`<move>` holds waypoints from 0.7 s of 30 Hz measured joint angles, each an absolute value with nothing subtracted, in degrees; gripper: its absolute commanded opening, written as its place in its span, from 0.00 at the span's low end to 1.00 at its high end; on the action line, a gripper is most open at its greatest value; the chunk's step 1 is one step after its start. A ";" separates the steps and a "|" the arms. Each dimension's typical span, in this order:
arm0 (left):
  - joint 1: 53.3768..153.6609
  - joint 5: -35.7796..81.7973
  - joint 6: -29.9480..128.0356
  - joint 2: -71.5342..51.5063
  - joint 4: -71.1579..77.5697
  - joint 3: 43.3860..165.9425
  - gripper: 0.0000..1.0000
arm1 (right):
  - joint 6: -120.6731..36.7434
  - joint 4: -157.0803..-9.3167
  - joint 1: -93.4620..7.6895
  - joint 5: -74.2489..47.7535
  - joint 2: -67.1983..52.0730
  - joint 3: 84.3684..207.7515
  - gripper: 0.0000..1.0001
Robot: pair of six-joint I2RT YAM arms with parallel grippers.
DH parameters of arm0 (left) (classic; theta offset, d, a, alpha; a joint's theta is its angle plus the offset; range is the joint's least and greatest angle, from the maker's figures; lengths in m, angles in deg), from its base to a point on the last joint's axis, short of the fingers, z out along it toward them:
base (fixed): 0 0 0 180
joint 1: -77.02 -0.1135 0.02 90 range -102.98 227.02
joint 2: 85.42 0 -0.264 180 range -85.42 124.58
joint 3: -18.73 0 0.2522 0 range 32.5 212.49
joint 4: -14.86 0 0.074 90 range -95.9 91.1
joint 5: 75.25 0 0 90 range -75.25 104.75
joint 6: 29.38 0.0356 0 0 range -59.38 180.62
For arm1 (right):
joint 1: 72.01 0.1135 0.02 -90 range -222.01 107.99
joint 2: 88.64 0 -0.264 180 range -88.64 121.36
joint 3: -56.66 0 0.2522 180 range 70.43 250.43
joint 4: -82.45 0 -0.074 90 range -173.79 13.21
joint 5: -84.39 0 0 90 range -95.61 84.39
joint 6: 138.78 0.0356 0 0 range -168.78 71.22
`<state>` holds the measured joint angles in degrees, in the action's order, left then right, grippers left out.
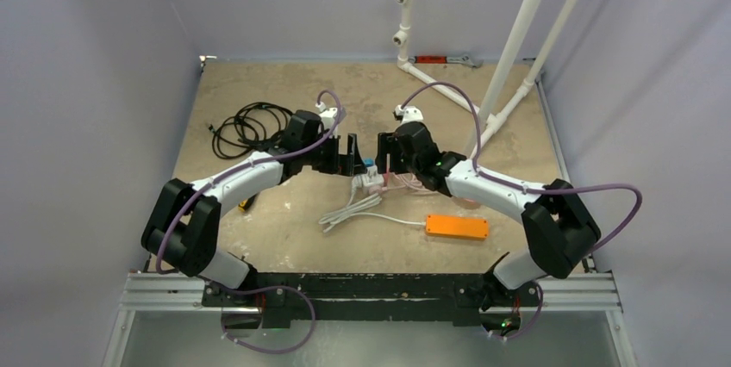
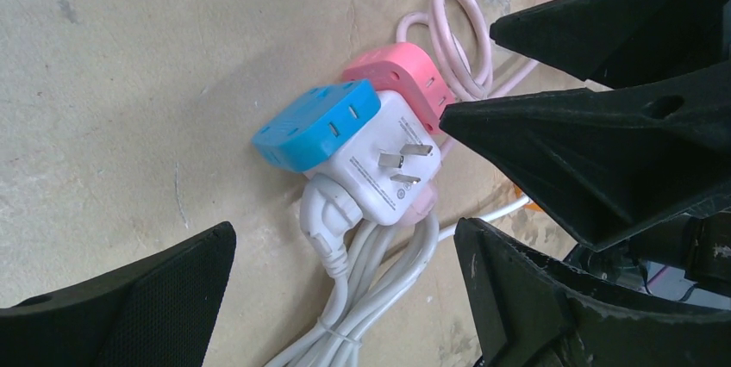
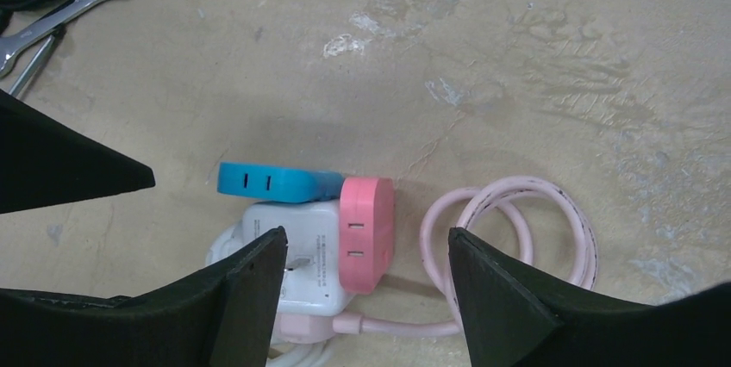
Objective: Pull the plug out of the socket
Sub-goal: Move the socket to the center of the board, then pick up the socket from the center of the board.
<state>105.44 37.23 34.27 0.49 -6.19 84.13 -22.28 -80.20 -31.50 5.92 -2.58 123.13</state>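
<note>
Overhead, your adapter pile (image 1: 371,177) is half hidden, yet only that view shows the orange power strip (image 1: 457,227) whole, at its 5 o'clock. Left gripper (image 2: 345,229), right gripper (image 3: 366,236): both gaping.

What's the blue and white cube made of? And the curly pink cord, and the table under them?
Blue and white cube: looks like hard smooth plastic, slightly glossy; its prongs shine like metal. Pink cord: probably soft rubbery plastic, since it bends into loops. Table: rough and matte, stained and scratched; maybe worn board.
</note>
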 measured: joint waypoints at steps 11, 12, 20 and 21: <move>105.47 36.40 34.30 1.78 -5.84 84.13 0.99 | -22.30 -82.06 -31.55 7.34 2.10 123.13 0.58; 105.47 36.38 34.36 1.78 -5.84 84.13 0.99 | -22.30 -82.12 -31.55 7.34 2.18 123.13 0.57; 105.44 35.74 35.50 1.78 -6.69 84.15 0.99 | -22.56 -84.05 -31.52 6.67 2.16 123.11 0.39; 105.44 35.74 35.72 1.78 -6.80 84.15 0.99 | -22.61 -84.33 -31.52 6.60 2.16 123.11 0.37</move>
